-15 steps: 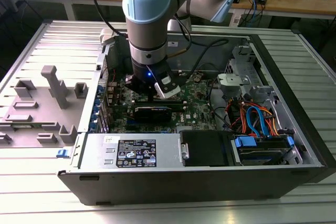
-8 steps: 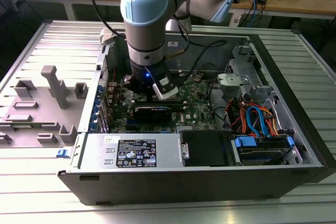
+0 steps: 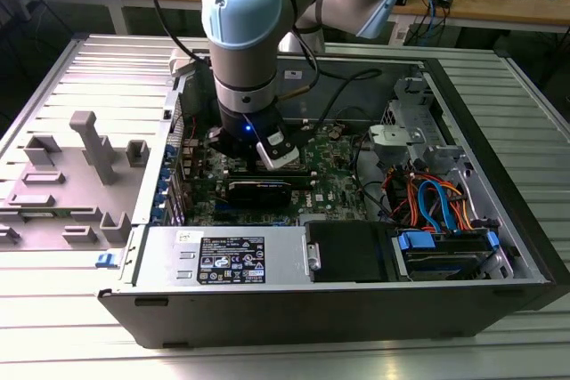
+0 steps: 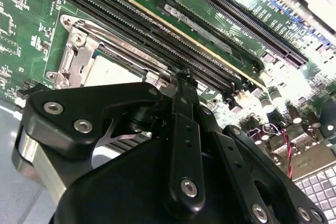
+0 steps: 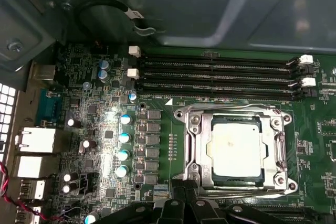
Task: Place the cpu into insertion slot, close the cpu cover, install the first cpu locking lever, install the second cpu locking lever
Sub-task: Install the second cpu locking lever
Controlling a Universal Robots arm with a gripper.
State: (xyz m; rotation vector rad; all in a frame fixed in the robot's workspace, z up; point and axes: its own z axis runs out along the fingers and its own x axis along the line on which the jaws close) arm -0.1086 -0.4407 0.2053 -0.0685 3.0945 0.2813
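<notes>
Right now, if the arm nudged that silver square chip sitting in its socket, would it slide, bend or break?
The cpu looks like a flat, rigid metal-topped square, so it would probably not bend. The cpu cover frames its edges, so it likely would not slide. Its smooth top looks slippery to pinch, and being thin and small, it is probably light.
</notes>
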